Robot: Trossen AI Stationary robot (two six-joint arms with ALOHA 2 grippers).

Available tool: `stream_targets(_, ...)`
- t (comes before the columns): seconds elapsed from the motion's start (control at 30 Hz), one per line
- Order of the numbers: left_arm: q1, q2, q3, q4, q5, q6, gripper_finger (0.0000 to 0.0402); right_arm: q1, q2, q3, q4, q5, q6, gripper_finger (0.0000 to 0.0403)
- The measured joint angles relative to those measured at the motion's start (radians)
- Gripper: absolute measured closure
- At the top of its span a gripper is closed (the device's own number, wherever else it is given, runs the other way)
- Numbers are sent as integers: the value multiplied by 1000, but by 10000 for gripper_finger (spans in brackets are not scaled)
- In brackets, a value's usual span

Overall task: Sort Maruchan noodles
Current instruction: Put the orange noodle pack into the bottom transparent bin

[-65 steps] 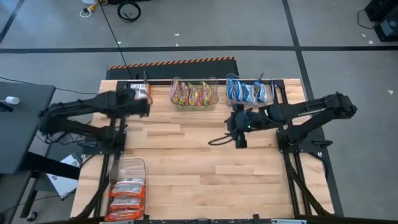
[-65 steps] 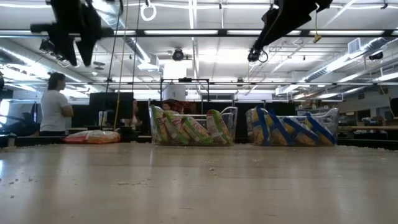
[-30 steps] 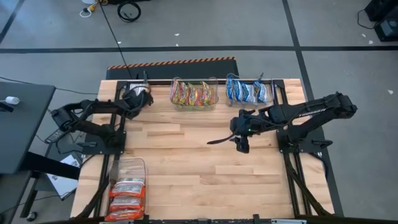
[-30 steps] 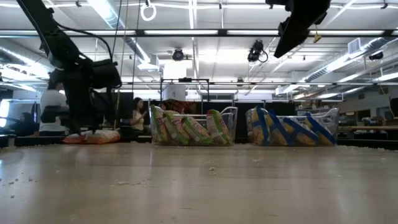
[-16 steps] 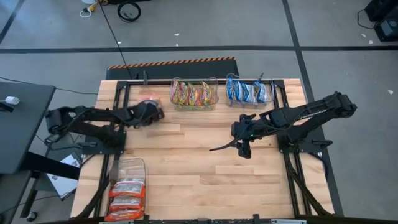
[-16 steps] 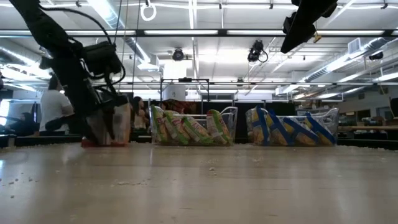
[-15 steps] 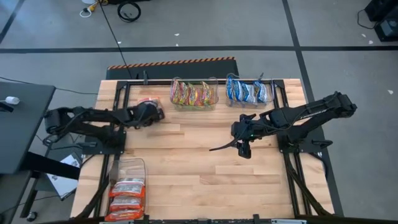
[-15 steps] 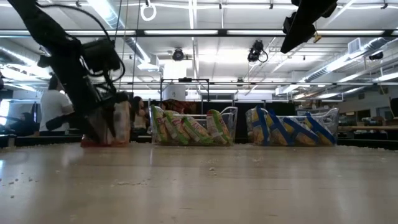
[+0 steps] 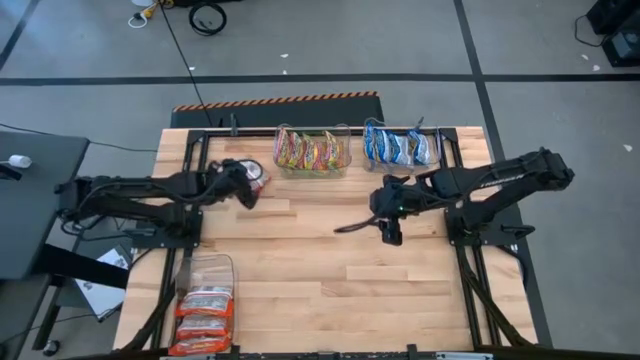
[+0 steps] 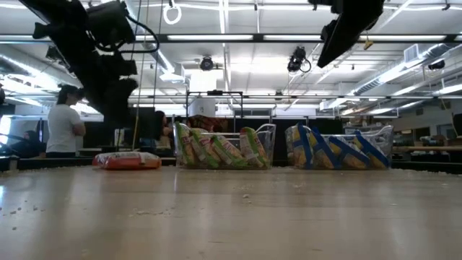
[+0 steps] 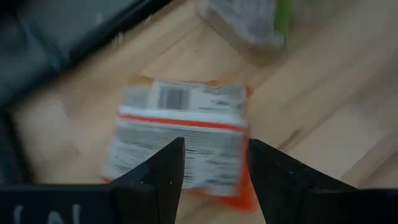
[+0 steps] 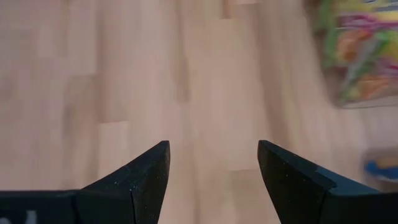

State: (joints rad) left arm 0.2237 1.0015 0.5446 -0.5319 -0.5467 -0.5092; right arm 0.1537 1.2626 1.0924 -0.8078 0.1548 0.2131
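One red-orange and white Maruchan packet (image 11: pixel 186 140) lies flat on the table, barcode side up, near the far left corner (image 9: pixel 257 176) (image 10: pixel 126 160). My left gripper (image 11: pixel 214 162) hangs open above it (image 10: pixel 118 112) and touches nothing. Other packets stand in clear tubs: yellow-green ones (image 9: pixel 312 150), blue-and-white ones (image 9: pixel 400 145) and red-orange ones (image 9: pixel 205 305). My right gripper (image 12: pixel 212 155) is open, high over bare wood at the table's middle right (image 9: pixel 388 232) (image 10: pixel 328 50).
The yellow-green tub (image 10: pixel 224 148) and the blue tub (image 10: pixel 339 148) stand side by side at the far edge. The red-orange tub sits at the near left corner. Bare wood (image 9: pixel 310 260) spreads across the table's middle. A person (image 10: pixel 63 123) stands in the room behind.
My left gripper came down on the red-orange packet at the far left corner and moved it toward the right, standing it on edge. It has since risen clear. The packet has fallen flat, a little to the right of where it lay.
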Motion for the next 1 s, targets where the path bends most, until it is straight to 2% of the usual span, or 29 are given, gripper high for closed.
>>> stream_targets(0.13,24,0,-10,-28,0,435,222,-30,0,0,-2,28,-39,154)
stream_targets(0.23,42,15,-27,42,30,682,213,-37,0,0,-3,30,-54,154)
stream_targets(0.3,52,39,-27,29,49,841,202,-38,0,0,-4,34,-54,154)
stream_targets(0.5,93,144,-29,-89,40,1091,166,-38,0,0,-7,35,-51,154)
stream_targets(0.6,121,184,-29,-56,6,1197,160,-38,0,0,-10,35,-40,154)
stream_targets(0.77,182,252,-28,32,93,1334,159,-38,0,0,-11,35,-33,154)
stream_targets(0.87,213,304,-28,24,99,1409,160,-38,0,0,-13,29,-32,154)
stream_targets(1.0,253,362,-24,19,80,1418,181,-37,0,0,-21,27,-22,154)
